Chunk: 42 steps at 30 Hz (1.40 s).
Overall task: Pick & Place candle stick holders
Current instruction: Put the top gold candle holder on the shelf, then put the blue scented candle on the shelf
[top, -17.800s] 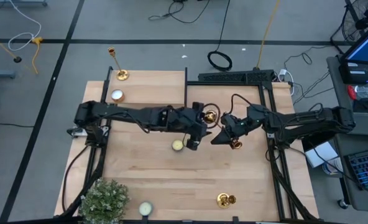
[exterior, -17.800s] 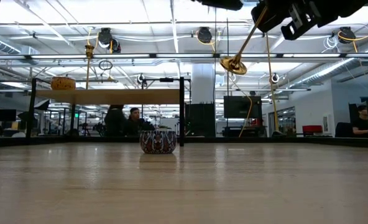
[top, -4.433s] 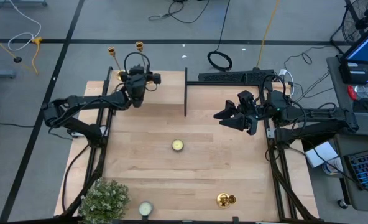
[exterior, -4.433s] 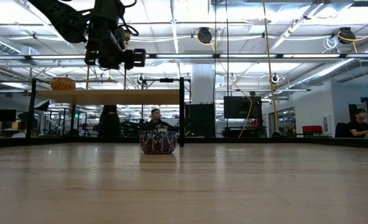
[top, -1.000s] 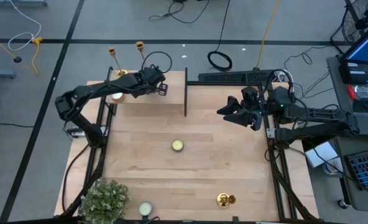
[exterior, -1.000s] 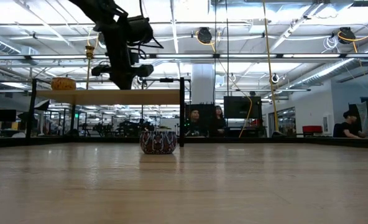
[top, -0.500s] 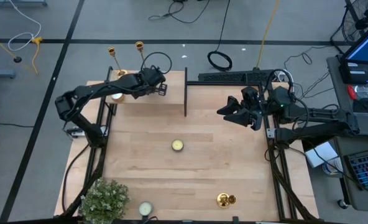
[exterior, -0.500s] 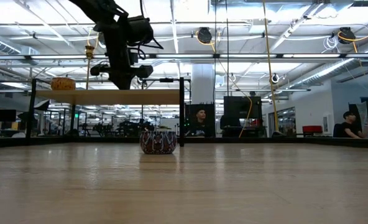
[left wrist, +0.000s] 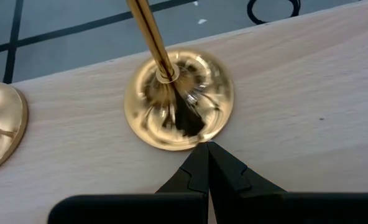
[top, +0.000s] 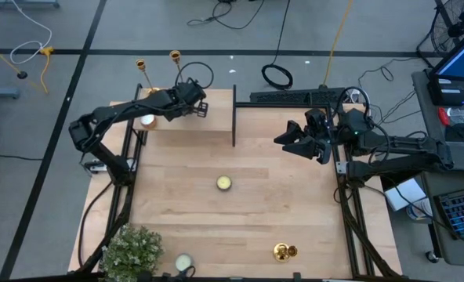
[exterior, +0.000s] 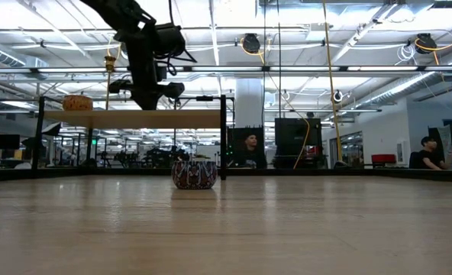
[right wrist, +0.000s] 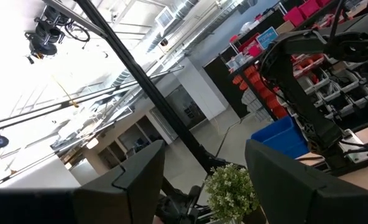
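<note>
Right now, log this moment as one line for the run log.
left hand: shut, empty, at standing candle stick holder on far left raised shelf | right hand: open, empty, waiting right | third holder: near edge

Wooden table (top: 279, 211) with some odds and ends on it

There's a yellowish tealight (top: 224, 182) near the middle, a leafy green plant (top: 130, 252) at the front left corner with a pale tealight (top: 184, 262) beside it, plus a patterned bowl (exterior: 194, 173) in the low view.

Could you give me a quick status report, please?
Left end effector shut, empty, beside placed candlestick. Right end effector open, waiting. Third candlestick remains.
</note>
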Tool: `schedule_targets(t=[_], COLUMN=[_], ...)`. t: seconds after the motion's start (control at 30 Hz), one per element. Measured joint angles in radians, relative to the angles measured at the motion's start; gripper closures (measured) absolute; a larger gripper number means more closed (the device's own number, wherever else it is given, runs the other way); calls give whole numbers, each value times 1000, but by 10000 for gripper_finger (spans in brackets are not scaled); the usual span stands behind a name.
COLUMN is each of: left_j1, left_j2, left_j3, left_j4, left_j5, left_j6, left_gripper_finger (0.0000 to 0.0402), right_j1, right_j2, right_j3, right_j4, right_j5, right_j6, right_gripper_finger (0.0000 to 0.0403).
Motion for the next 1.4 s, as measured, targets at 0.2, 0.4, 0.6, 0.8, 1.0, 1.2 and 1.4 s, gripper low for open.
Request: schedule_targets(t=[0.2,0.4,0.6,0.8,1.0,1.2,1.4], left_j1=[1,7,15,16,-37,-123,-202], left_j2=[0,0,0,0,0,-29,-132], left_j3=[0,0,0,0,0,0,0], left_j4=[6,30,30,30,7,-44,-112], left_j5=[-2,-2,-2,3,16,-18,-98], left_j6=[11,16,18,18,-28,-94,-174], left_gripper_finger=[402,402,402,402,402,402,402], right_j1=[0,0,0,0,0,0,0], right_j2=[0,0,0,0,0,0,0], right_j3=[0,0,0,0,0,0,0], right_j4=[0,0,0,-1,-1,-1,-1], right_j5=[0,0,0,0,-3,-3,-2], right_j6=[0,0,0,0,0,0,0], right_gripper_finger=[181,181,181,181,181,181,181])
